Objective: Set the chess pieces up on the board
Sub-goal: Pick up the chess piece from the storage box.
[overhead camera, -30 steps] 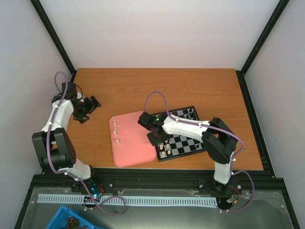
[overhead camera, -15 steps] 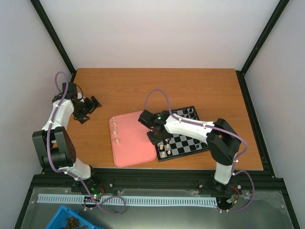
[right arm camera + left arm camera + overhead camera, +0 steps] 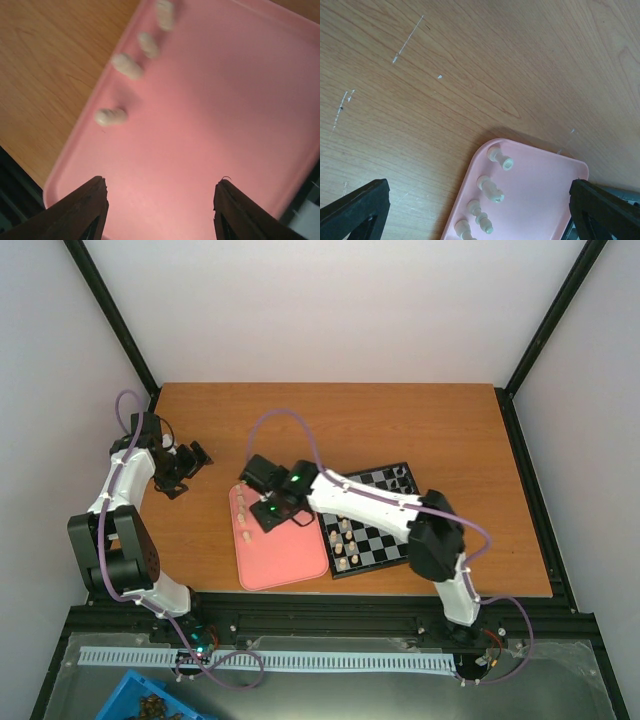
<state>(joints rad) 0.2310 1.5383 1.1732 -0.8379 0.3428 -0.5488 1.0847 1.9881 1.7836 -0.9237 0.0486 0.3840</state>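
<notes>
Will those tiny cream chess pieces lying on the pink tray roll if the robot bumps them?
Probably: the cream pieces lie on their sides, so they may roll. The pink tray looks smooth, so they could slide.

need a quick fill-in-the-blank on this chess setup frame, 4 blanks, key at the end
1. The right hand hangs over the ___ tray, holding nothing.
2. The loose cream pieces lie along the tray's ___ edge in the top view.
3. The board sits to the ___ of the tray.
4. The left hand, above the table, has its jaws ___.

Missing words: pink; left; right; open
</notes>
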